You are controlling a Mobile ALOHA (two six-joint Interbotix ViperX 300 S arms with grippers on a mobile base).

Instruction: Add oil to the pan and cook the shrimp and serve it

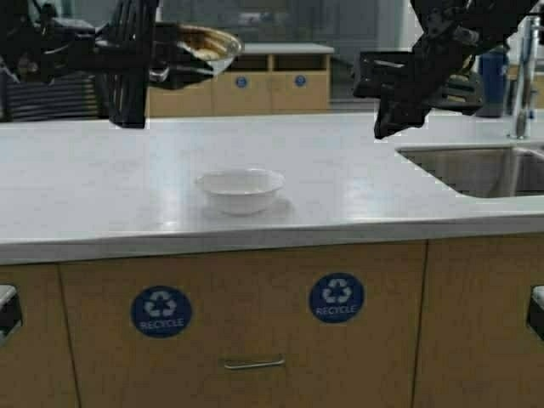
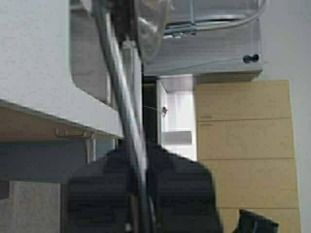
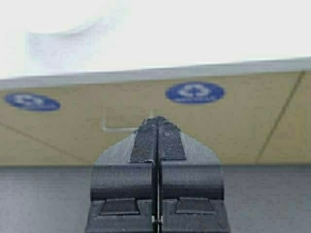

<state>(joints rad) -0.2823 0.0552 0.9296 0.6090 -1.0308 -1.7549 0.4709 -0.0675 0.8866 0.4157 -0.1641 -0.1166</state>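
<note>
One small shiny steel pan (image 1: pixel 206 44), browned inside, hangs clenched in my left hand (image 1: pixel 174 64), high over the white desk (image 1: pixel 102 183); the shallow white bowl (image 1: pixel 240 189) lies below and rightward. My right hand (image 3: pixel 157 141), pressed closed and empty, hovers opposite.

right gripper (image 3: pixel 157 127) pressed closed, facing a cabinet front

its black pads meet flat; beyond are two blue recycle stickers (image 3: pixel 195 92), a metal drawer handle (image 3: pixel 116 127) and the white counter edge (image 3: pixel 155 73).
</note>
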